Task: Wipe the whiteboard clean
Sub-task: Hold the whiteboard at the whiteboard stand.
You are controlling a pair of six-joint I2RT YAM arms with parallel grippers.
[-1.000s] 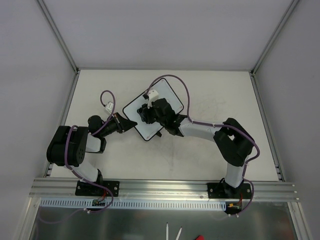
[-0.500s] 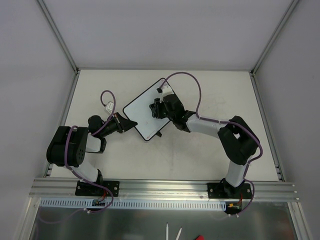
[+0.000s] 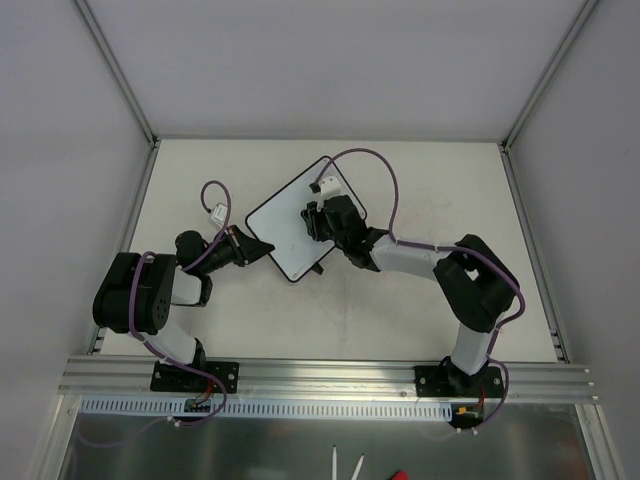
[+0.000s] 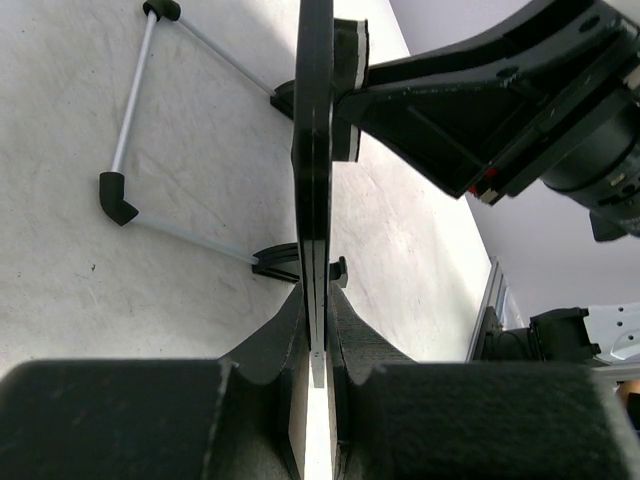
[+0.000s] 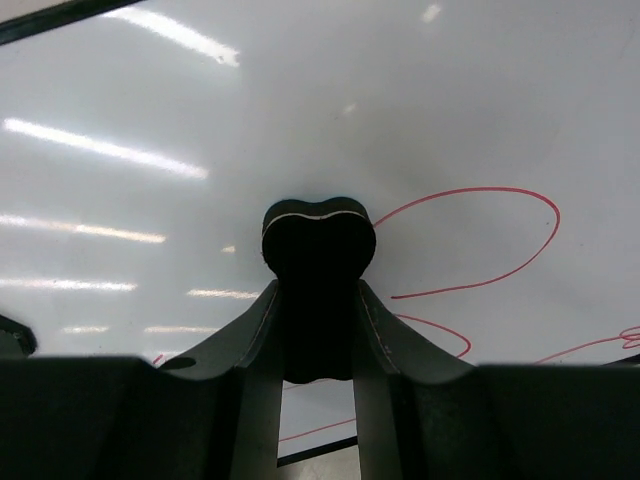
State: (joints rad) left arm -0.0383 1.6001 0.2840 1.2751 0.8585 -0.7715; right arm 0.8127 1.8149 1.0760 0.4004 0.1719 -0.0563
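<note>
Whiteboard [image 3: 285,228] lies near the middle of the table [image 3: 430,180], long axis diagonal, near-left to far-right. Left gripper [image 4: 316,330] is clamped on its near-left edge, with the board edge-on between the fingers and the arm low and folded. Right gripper [image 3: 318,218] reaches across from the right, closed on a black eraser [image 5: 318,240] pressed to the face. Red scribbles [image 5: 500,245] lie just right of the eraser in the wrist view; the next stroke likely goes that way.
</note>
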